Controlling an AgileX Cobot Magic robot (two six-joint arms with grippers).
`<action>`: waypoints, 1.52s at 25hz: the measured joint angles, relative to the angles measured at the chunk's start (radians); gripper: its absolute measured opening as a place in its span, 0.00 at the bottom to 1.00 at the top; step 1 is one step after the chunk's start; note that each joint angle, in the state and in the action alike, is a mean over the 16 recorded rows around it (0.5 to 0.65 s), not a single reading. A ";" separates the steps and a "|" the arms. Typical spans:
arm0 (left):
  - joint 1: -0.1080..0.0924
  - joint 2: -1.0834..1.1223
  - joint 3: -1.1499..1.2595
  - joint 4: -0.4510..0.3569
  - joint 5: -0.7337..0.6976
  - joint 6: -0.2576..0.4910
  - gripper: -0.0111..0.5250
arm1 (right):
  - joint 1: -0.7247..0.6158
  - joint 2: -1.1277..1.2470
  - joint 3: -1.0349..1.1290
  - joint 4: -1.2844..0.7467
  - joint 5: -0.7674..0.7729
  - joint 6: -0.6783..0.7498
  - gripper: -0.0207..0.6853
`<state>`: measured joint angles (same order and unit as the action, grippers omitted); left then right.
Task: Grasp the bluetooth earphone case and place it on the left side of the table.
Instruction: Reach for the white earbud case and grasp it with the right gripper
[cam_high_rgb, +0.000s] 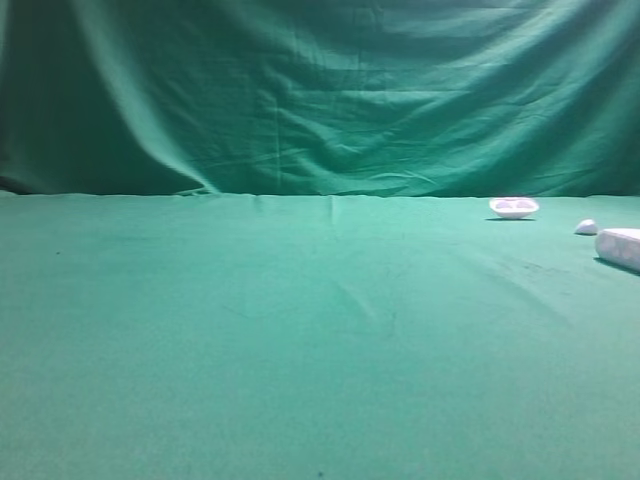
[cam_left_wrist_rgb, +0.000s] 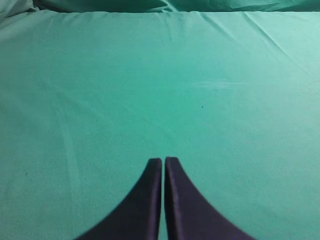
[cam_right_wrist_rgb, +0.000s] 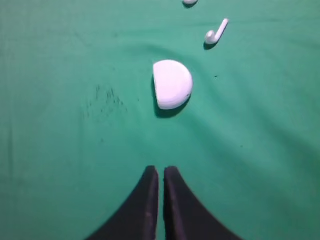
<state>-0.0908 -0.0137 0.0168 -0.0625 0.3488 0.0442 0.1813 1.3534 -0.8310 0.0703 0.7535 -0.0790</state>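
a: where's the bluetooth earphone case (cam_high_rgb: 619, 247)?

b: far right of the high view, lying on the table (cam_high_rgb: 300, 340). it's a smooth white oblong, cut off by the right edge, so only its left end shows. it sits nearer the camera than the other white things.

a: which other white things?

b: a shallow white dish (cam_high_rgb: 513, 207) farther back, close to where the table meets the green backdrop (cam_high_rgb: 320, 90), and a tiny white lump (cam_high_rgb: 586, 227) between the dish and the case, just beside the case's far corner. all three lie apart from each other.

a: and the right wrist view?

b: a white half-round piece (cam_right_wrist_rgb: 172, 84) lies on the cloth ahead of the right gripper (cam_right_wrist_rgb: 161, 172), flat side to the left, apart from the tips. beyond it is a single earbud (cam_right_wrist_rgb: 215, 32) with its stem pointing up and right, and another small white bit (cam_right_wrist_rgb: 190, 2) right at the top edge. some faint dark specks mark the cloth to the left of the half-round piece. i can't tell whether that piece belongs to the case.

a: the jaws there?

b: the two dark fingers stand together with only a hairline slit between them, holding nothing.

a: left side?

b: the left gripper (cam_left_wrist_rgb: 163, 161) looks the same: fingers pressed nearly together, nothing between them, over bare green cloth with a few soft creases.
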 joint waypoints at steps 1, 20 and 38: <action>0.000 0.000 0.000 0.000 0.000 0.000 0.02 | 0.007 0.043 -0.016 -0.009 -0.008 0.000 0.37; 0.000 0.000 0.000 0.000 0.000 0.000 0.02 | 0.022 0.470 -0.248 -0.118 -0.030 0.043 0.62; 0.000 0.000 0.000 0.000 0.000 0.000 0.02 | 0.340 0.585 -0.802 -0.076 0.168 0.070 0.49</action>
<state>-0.0908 -0.0137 0.0168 -0.0625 0.3488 0.0442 0.5215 1.9387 -1.6328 -0.0060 0.9214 -0.0087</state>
